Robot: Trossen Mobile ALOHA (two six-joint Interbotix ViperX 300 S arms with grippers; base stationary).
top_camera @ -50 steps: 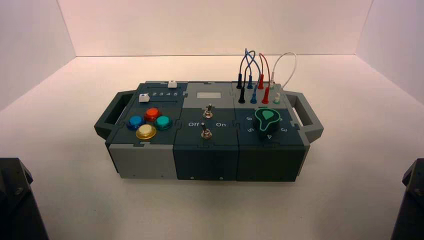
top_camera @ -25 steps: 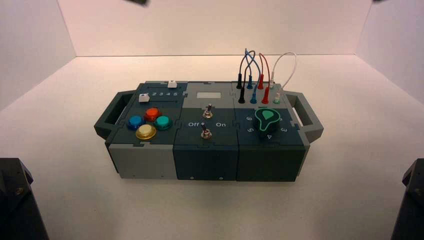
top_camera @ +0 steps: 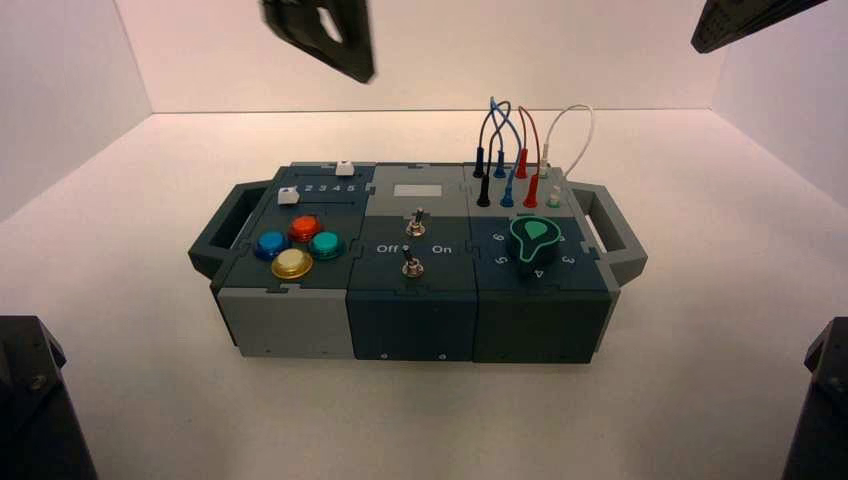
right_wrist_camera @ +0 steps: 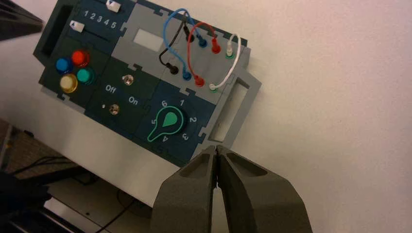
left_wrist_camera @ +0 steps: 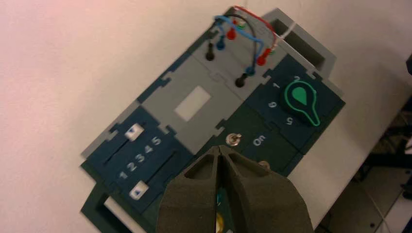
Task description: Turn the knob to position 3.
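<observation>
The knob (top_camera: pixel 533 243) is dark green with a light-green rim and sits on the right block of the box (top_camera: pixel 290 320). It also shows in the left wrist view (left_wrist_camera: pixel 301 99). In the right wrist view the knob (right_wrist_camera: pixel 167 124) has its narrow end between digits 4 and 5, and digit 3 (right_wrist_camera: pixel 185 136) lies beside it. My left gripper (top_camera: pixel 335 45) hangs high above the box's far left and is shut and empty (left_wrist_camera: pixel 219 148). My right gripper (top_camera: pixel 745 22) hangs high at the far right, shut and empty (right_wrist_camera: pixel 215 147), off the box's right handle.
Several coloured push buttons (top_camera: pixel 297 247) sit on the left block. Two metal toggle switches (top_camera: pixel 412 245) stand in the middle by the Off and On labels. Two sliders (left_wrist_camera: pixel 136 160) flank a row of digits. Looped wires (top_camera: pixel 520 140) rise at the back right. Handles (top_camera: pixel 610 235) stick out at both ends.
Both grippers have come into the top of the high view, the left one further down than half a second ago. The box and knob have not moved.
</observation>
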